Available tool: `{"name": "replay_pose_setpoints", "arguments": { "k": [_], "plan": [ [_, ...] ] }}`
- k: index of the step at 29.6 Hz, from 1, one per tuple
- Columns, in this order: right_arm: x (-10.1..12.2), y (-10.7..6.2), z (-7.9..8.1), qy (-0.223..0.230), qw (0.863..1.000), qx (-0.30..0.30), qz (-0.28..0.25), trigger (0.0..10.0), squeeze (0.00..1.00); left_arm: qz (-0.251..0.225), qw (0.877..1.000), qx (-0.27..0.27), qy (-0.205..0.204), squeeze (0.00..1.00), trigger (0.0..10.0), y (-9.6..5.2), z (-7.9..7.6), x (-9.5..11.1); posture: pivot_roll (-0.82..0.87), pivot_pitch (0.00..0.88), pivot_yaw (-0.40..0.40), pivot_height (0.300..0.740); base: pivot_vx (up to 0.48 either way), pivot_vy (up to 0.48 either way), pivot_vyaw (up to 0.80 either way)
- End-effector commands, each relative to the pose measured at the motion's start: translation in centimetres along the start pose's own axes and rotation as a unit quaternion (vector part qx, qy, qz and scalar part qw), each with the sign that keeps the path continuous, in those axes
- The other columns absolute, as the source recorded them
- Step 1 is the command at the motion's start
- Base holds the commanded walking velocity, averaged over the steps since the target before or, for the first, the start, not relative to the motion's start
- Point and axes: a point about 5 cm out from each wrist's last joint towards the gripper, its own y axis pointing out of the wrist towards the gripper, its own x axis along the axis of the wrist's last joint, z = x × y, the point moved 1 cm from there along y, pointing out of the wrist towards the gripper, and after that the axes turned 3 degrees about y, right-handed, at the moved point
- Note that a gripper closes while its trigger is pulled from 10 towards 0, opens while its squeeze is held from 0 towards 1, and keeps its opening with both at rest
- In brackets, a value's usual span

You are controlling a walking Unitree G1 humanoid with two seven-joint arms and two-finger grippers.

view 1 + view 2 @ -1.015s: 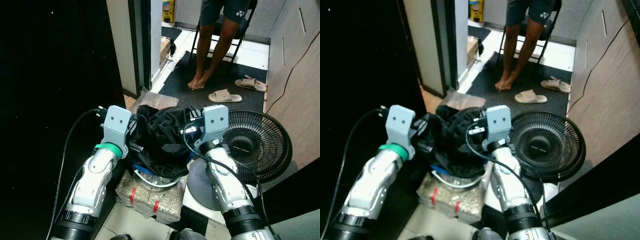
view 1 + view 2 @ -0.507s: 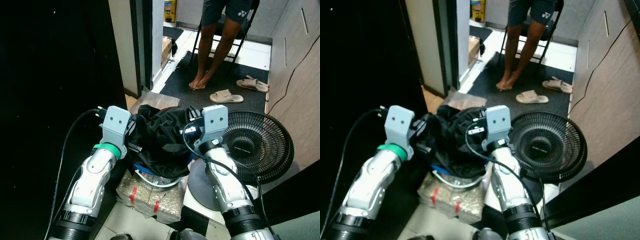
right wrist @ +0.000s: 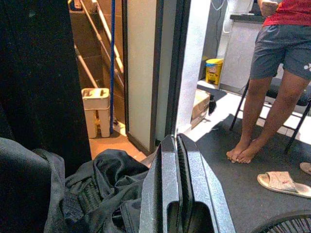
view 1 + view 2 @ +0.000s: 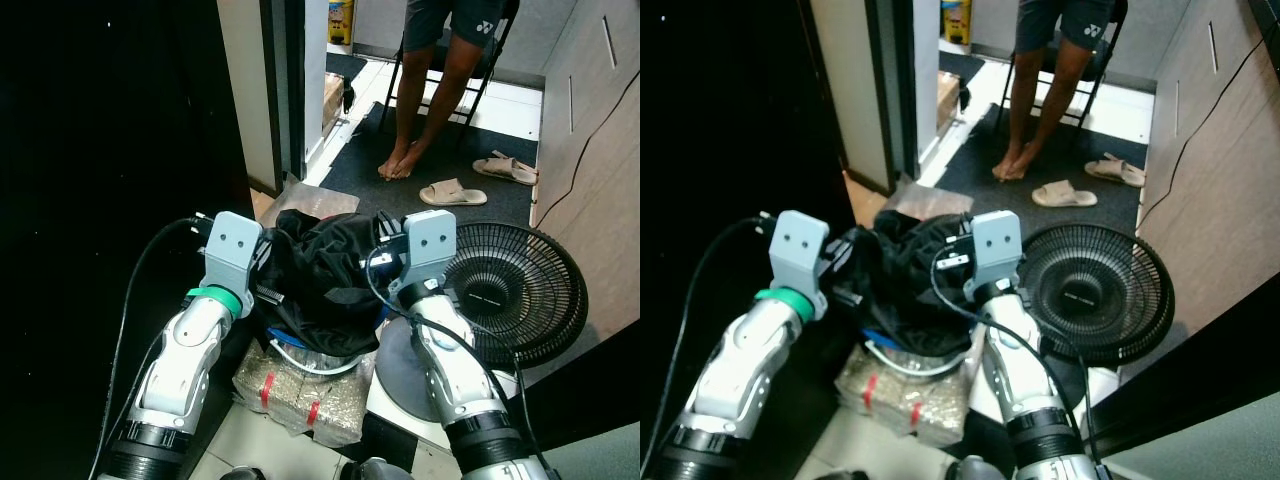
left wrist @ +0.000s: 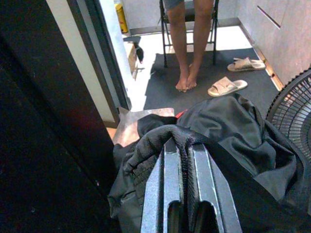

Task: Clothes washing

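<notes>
A bundle of black clothes (image 4: 325, 275) rests between my two arms on a round basket with a blue and white rim (image 4: 300, 362). My left gripper (image 5: 181, 143) is shut on a fold of the black cloth (image 5: 160, 136), which wraps over its fingertips. My right gripper (image 3: 172, 141) is on the bundle's right side with its fingers pressed together. Black cloth (image 3: 107, 187) lies against the side of those fingers, and nothing shows between their tips.
The basket rests on a wrapped package (image 4: 290, 395) on the floor. A black floor fan (image 4: 510, 285) lies at my right. A dark wall stands on my left, with a door frame (image 4: 285, 90) ahead. A person's bare legs (image 4: 425, 90) and slippers (image 4: 452, 192) are on the dark mat beyond.
</notes>
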Motion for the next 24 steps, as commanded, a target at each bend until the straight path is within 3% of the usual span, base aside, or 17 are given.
{"name": "replay_pose_setpoints", "arguments": {
  "k": [1,11,12,14,15,18,19,24],
  "plan": [
    [-0.2,-0.2,-0.1,0.002,1.000,-0.004,0.004,10.0,0.00,-0.005,1.000,0.000,0.007,0.00,10.0,-0.1,-0.1,0.3,-0.03,0.000,0.054,0.740,0.000,0.000,0.00],
    [-0.3,-0.3,-0.1,0.001,1.000,-0.004,0.006,10.0,0.00,-0.001,1.000,0.002,0.006,0.00,10.0,-0.2,0.0,0.0,-0.03,0.000,0.053,0.740,0.000,0.000,0.00],
    [-1.3,-0.6,-0.2,-0.005,1.000,-0.003,0.025,10.0,0.00,0.022,0.999,0.005,0.022,0.00,10.0,-0.6,0.2,-1.6,-0.03,0.000,0.053,0.740,0.000,0.000,0.00],
    [-1.3,-0.6,-0.2,-0.005,1.000,-0.003,0.025,10.0,0.00,0.022,0.999,0.005,0.022,0.00,10.0,-0.6,0.2,-1.6,-0.03,0.000,0.053,0.740,0.000,0.000,0.00],
    [-3.2,-1.5,-0.8,-0.005,0.998,-0.014,0.062,10.0,0.00,0.061,0.998,0.014,0.029,0.00,10.0,-1.4,0.8,-4.0,-0.03,0.000,0.050,0.740,0.000,0.000,0.00],
    [-3.2,-1.5,-0.8,-0.005,0.998,-0.014,0.062,10.0,0.00,0.061,0.998,0.014,0.029,0.00,10.0,-1.4,0.8,-4.0,-0.03,0.000,0.050,0.740,0.000,0.000,0.00],
    [-4.7,-2.5,-1.9,-0.011,0.995,-0.028,0.093,10.0,0.00,0.093,0.995,0.032,0.032,0.00,10.0,-2.3,1.8,-5.8,-0.03,0.000,0.047,0.740,0.000,0.000,0.00],
    [-5.4,-3.1,-2.7,-0.016,0.993,-0.039,0.108,10.0,0.00,0.108,0.993,0.043,0.033,0.00,10.0,-2.7,2.5,-6.6,-0.03,0.000,0.047,0.740,0.000,0.000,0.00]
  ]
}}
